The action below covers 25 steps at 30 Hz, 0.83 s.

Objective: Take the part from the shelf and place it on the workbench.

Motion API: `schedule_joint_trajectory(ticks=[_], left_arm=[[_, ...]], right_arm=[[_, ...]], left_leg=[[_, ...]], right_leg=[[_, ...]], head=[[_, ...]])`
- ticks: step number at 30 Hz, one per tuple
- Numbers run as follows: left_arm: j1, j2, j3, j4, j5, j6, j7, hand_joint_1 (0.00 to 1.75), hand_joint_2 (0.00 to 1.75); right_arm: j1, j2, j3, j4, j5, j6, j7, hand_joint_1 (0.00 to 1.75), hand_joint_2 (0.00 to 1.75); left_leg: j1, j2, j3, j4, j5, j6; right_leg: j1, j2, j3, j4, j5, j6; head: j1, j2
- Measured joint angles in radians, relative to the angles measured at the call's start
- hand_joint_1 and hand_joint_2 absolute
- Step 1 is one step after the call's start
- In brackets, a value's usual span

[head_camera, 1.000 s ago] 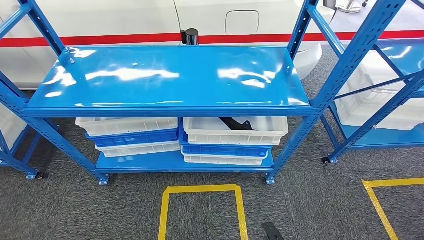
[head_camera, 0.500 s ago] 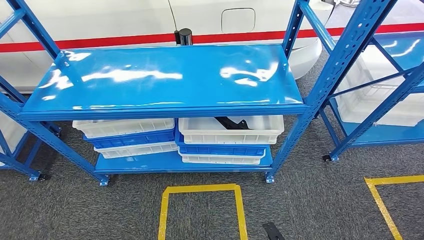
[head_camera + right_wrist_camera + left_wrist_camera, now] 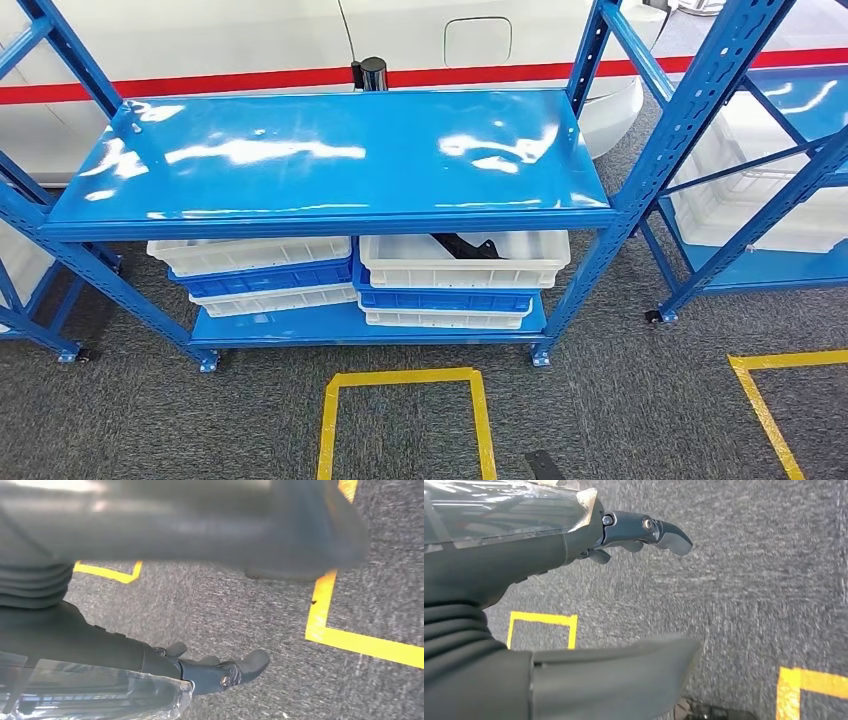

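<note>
Black part (image 3: 468,245) lay in the white bin (image 3: 465,261) under the shelf (image 3: 330,160), at 12 o'clock. Left hand (image 3: 624,535) and right hand (image 3: 210,667) hung spread, holding nothing; reach low beneath the shelf edge.

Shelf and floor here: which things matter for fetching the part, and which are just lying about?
For the job:
black part
white top tray holding it
blue shelf

Just there:
left stack of trays
yellow floor tape
white vehicle behind
</note>
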Motion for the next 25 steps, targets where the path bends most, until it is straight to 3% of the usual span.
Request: schedule_joint_trajectory(ticks=[25], left_arm=[[0.122, 0.048, -0.554, -0.102, 0.708, -0.054, 0.104, 0.00, 0.00]], right_arm=[[0.100, 0.009, -0.134, -0.117, 0.033, 0.084, -0.136, 0.00, 0.00]], left_leg=[[0.000, 0.000, -0.001, 0.000, -0.001, 0.000]], right_leg=[[0.000, 0.000, -0.001, 0.000, 0.000, 0.000]], head=[[0.000, 0.000]])
